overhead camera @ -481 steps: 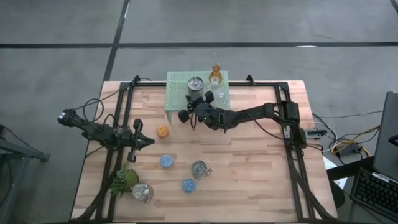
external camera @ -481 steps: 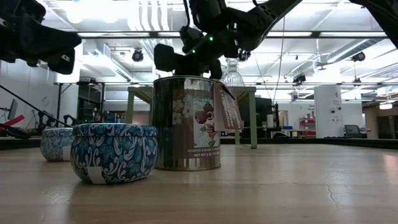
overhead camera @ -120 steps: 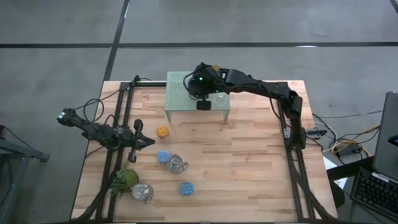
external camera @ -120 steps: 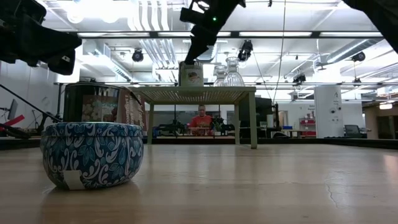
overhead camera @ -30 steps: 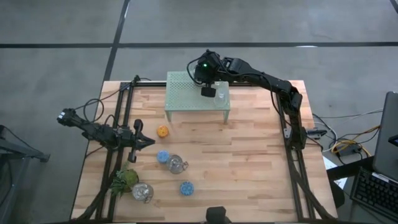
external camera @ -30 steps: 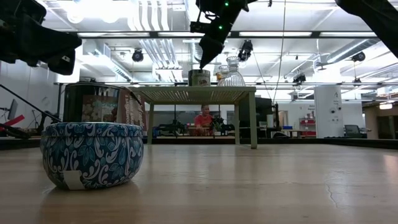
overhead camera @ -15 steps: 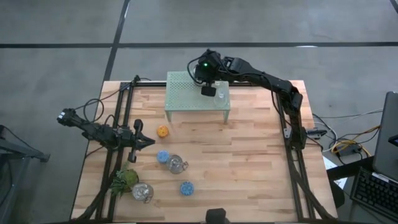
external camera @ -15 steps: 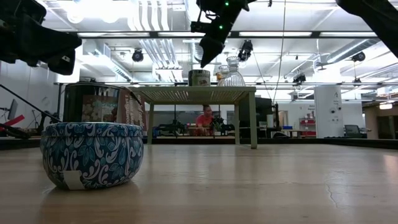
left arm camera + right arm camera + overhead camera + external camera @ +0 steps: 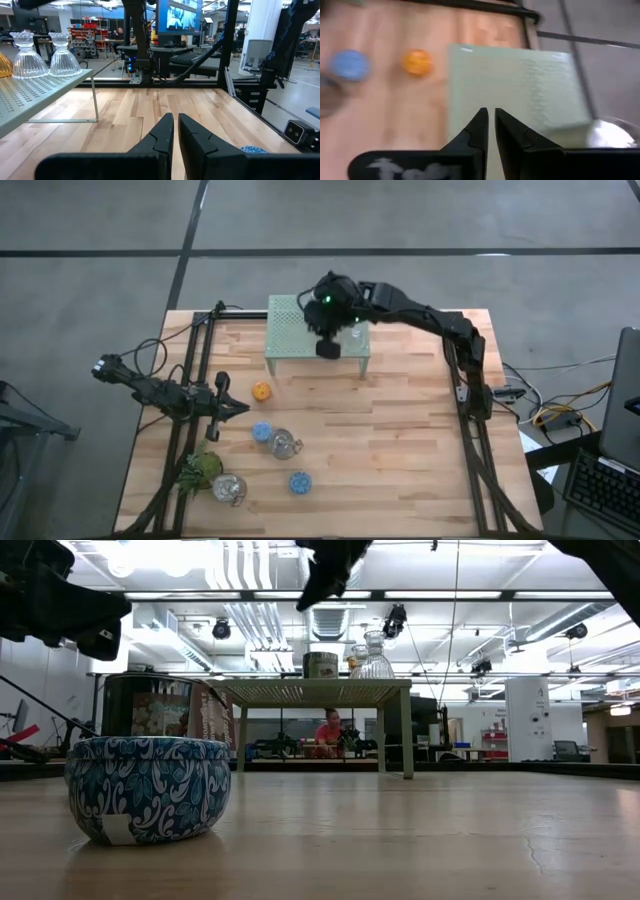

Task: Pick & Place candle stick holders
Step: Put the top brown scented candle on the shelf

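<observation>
The pale-green mesh stand (image 9: 300,330) stands at the table's far middle. On it stand a silvery tin holder (image 9: 320,664), an amber glass holder (image 9: 351,662) and two clear glass holders (image 9: 25,55) (image 9: 62,55). On the table lie an orange holder (image 9: 262,391), two blue holders (image 9: 263,434) (image 9: 300,480) and two silvery holders (image 9: 284,444) (image 9: 228,488). My right gripper (image 9: 327,347) hangs shut and empty above the stand's near edge; its wrist view (image 9: 490,117) looks down on the stand. My left gripper (image 9: 238,408) is shut and empty at the table's left.
A green leafy plant (image 9: 200,469) lies at the near left corner. Black frame rails (image 9: 190,430) (image 9: 470,430) run along the table's left and right sides. Bare wood (image 9: 400,460) spreads over the near right. A person (image 9: 326,732) sits in the room behind the stand.
My right gripper has risen from above the silvery tin on the stand. The tin stays upright on the stand.
</observation>
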